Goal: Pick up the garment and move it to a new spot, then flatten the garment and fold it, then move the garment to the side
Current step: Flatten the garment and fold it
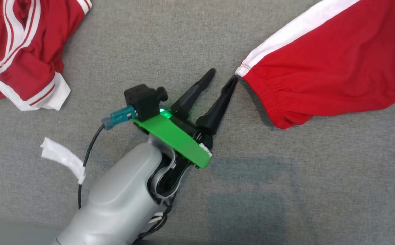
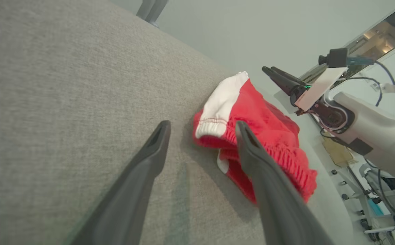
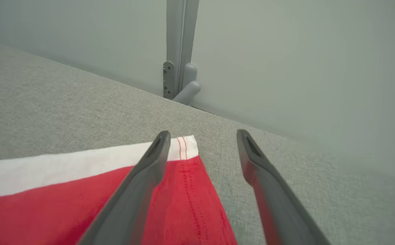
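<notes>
The garment (image 1: 336,58) is a pair of red shorts with a white side stripe, lying flat on the grey cloth surface at the right. My left gripper (image 1: 221,76) is open just left of the elastic waistband, its right fingertip just short of the white stripe's corner. In the left wrist view the bunched waistband (image 2: 265,126) lies beside and behind the right finger of my left gripper (image 2: 202,127), with nothing between the fingers. My right gripper (image 3: 202,134) is open over the shorts' hem corner (image 3: 47,204), its left finger above the cloth. Its right finger hovers beyond the shorts.
A second red and white garment (image 1: 17,51) lies crumpled at the upper left. White tape (image 1: 64,158) is wrapped on the left arm's cable. A grey wall and a post (image 3: 178,51) bound the far edge of the surface.
</notes>
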`<state>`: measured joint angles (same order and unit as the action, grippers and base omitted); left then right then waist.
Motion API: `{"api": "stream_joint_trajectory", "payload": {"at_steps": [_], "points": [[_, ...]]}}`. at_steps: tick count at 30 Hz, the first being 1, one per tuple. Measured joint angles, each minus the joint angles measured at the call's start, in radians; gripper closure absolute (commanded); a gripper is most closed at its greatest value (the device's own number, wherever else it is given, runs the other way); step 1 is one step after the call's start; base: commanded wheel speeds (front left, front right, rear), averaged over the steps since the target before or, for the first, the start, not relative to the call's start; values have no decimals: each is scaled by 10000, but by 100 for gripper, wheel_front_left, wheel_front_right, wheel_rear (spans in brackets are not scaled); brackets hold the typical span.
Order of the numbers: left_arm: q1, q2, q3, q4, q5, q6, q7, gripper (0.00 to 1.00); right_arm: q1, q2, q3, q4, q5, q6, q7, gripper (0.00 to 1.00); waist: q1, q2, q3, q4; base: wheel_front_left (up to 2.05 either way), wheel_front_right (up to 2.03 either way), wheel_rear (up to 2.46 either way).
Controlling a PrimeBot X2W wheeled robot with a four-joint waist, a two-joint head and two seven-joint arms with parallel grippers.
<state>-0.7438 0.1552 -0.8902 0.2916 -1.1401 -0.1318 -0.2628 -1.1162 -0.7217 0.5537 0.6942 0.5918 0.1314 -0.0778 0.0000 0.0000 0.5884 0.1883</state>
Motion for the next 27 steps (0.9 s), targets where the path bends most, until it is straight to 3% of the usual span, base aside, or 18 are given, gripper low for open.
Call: {"api": "stream_joint_trajectory", "payload": {"at_steps": [6,14,20,27], "points": [[1480,-301,1942,600,3018,4,4,0,1352,58,-196,479,1147,0,-918,0,0,0,-798,-202,0,0,0],[3921,-884,4353,-771,6604,322,2,0,2677,61,-188,1030,2606,-2,-593,0,0,0,-1922,-409,0,0,0],[4739,-1024,4422,-1220,7584,261,4,0,2656,42,-207,1988,2876,-2,313,0,0,0,-2254,-63,0,0,0],[4911,-1039,4105,-1444,7659,180,4,0,1902,265,-213,3206,2725,-2,1185,0,0,0,-2170,585,0,0,0]]}}
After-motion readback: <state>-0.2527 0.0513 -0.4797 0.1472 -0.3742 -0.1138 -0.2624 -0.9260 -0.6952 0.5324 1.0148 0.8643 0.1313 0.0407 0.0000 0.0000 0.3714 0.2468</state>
